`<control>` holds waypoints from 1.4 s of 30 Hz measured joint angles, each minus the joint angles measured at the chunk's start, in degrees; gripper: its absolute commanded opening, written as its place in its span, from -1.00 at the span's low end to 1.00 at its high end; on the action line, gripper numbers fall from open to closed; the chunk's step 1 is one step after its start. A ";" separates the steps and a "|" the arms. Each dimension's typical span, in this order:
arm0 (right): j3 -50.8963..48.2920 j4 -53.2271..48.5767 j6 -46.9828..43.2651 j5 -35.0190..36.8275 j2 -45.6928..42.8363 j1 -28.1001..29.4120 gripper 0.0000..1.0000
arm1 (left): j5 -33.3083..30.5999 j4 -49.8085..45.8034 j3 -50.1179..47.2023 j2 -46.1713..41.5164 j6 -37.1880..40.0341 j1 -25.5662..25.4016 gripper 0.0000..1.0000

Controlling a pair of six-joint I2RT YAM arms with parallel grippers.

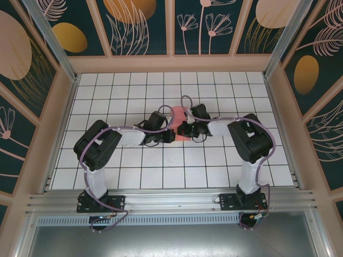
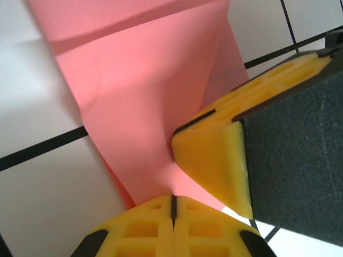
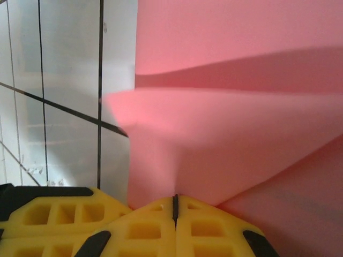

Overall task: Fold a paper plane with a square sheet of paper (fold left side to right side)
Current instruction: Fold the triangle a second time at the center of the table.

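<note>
My left tool (image 2: 173,206) is clenched, its two yellow fingers pressed flat together with the edge of the paper (image 2: 150,96) pinched between them. My right tool (image 3: 174,206) is clenched on the same paper in the same way, and it sits just beside the left one, nearly touching it. The paper rises straight ahead of both tools, lifted off the desk (image 1: 134,160) at the pinched end, with soft ridges fanning out from each pinch and a folded layer showing farther away.

I judge this to be the carrying part of the left-to-right fold. To do it well, I should move both tools together at one pace, so the paper is neither stretched nor buckled between them. The lifted edge should land squarely on the edge opposite before any pressing. Those ridges near my fingers could set into stray creases, so a low, gentle arc suits best.
</note>
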 measured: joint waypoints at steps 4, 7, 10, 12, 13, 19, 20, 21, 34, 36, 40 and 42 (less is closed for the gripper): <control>0.94 -1.29 -0.61 0.94 0.28 -0.02 -1.00 | -0.39 -0.11 0.00 -0.04 0.00 -0.02 -0.87; 1.14 -1.77 -1.29 1.29 0.28 -0.15 -1.00 | -0.39 -0.11 0.00 -0.04 0.00 -0.02 -0.87; 1.18 -1.90 -1.66 1.31 0.28 -0.48 -1.00 | -0.42 -0.11 0.00 -0.04 0.00 -0.02 -0.87; 1.33 -2.16 -1.88 1.42 0.28 -1.11 -1.00 | -0.42 -0.09 -0.04 -0.04 0.00 -0.02 -0.87; 1.46 -2.29 -1.92 1.57 0.28 -1.49 -1.00 | -0.44 -0.09 -0.04 -0.04 0.02 0.00 -0.87; 3.34 -3.19 -2.86 2.40 1.38 -4.63 -1.00 | -0.46 0.13 -0.24 -0.11 0.02 -0.02 -0.87; 3.78 -3.74 -2.97 2.03 1.64 -4.83 -1.00 | -0.55 0.13 -0.26 -0.15 0.02 -0.02 -0.87; 4.11 -4.13 -3.02 1.84 1.81 -4.92 -1.00 | -0.61 0.13 -0.26 -0.15 0.02 -0.02 -0.87; 6.64 -6.23 -4.94 0.52 3.37 -10.47 -1.00 | -0.83 0.31 -0.48 -0.33 0.02 -0.02 -0.87; 6.95 -6.32 -5.35 0.46 3.54 -11.26 -1.00 | -0.83 0.13 -0.59 -0.46 0.04 -0.02 -0.87; 7.15 -6.40 -5.99 1.14 3.37 -11.63 -1.00 | -0.81 -0.04 -0.70 -0.66 0.02 -0.02 -0.86; 6.45 -6.10 -5.97 2.21 2.34 -11.91 -1.00 | -0.79 -0.09 -0.70 -0.70 0.02 -0.02 -0.86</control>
